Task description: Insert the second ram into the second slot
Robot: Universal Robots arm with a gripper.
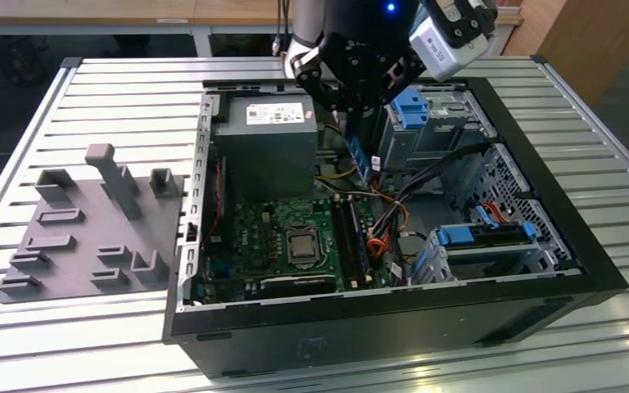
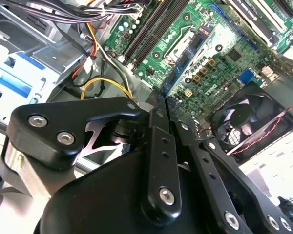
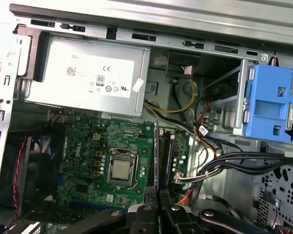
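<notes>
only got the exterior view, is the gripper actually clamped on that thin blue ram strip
Observer: Yes. In the first wrist view the black gripper is shut on the second ram, a thin blue circuit-board strip seen edge-on.
Operator: lined up with the slots
Observer: Its edge runs parallel to the long black memory slots, beside the square silver processor socket.
Operator: anything hidden from me
Observer: The second wrist view shows a round black case fan beside the green motherboard.
</notes>
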